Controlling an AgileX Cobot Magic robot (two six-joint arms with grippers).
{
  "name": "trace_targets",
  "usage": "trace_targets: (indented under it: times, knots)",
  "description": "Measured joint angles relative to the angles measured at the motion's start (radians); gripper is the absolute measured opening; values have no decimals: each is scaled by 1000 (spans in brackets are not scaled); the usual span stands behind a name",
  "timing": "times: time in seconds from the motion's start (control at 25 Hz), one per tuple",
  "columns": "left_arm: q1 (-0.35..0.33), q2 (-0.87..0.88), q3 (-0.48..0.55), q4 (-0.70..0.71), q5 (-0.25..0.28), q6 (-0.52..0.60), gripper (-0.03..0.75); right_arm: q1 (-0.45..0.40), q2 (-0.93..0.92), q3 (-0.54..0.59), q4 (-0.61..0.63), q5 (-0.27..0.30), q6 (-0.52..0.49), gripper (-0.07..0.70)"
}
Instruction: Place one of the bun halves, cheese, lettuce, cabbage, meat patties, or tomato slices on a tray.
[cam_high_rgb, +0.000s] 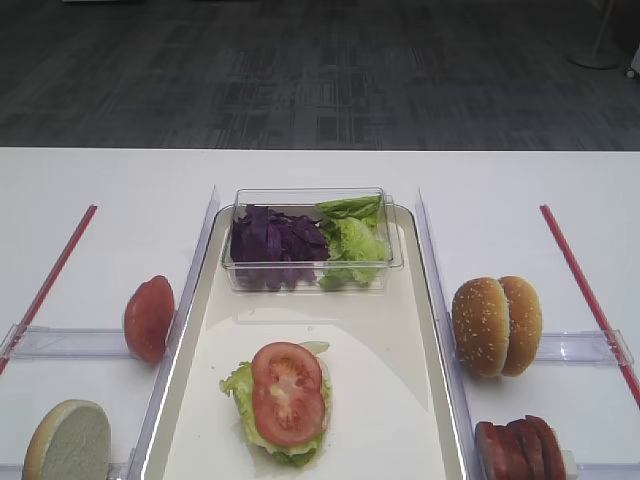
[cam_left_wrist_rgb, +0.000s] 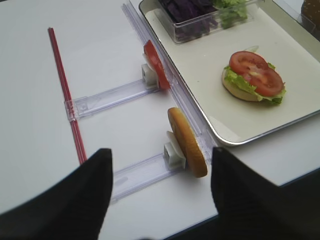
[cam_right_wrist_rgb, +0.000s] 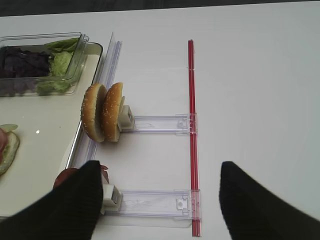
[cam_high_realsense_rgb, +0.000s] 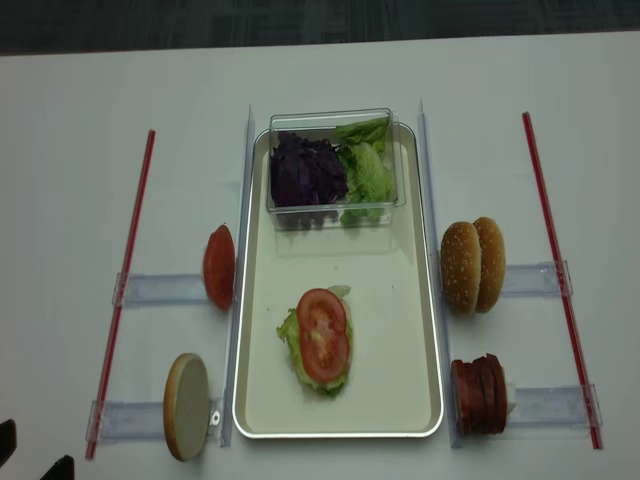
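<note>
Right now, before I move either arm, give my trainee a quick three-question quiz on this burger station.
1. True or false: a tomato slice lies on top of the stack on the tray.
2. What shares the clear box with the cabbage? A) lettuce B) meat patties C) cheese
3. Fill in: two bun halves stand on edge to the tray's ____ in the high views.

Key
1. True; lettuce sticks out beneath the slice.
2. A; crinkly green leaves fill the box's right part.
3. Right, with the meat patties in the next holder nearer the camera.
</note>
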Motion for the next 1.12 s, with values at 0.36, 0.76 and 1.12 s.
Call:
trace_targets:
  times: [0.36,0.76,1.12]
  knots:
    - [0,0,0,23,0,-22,429,0,0,0,0,0,0,518]
    - [0,0,0,29,0,-27,430,0,0,0,0,0,0,518]
    - [102,0,0,29,0,-27,430,0,0,0,0,0,0,518]
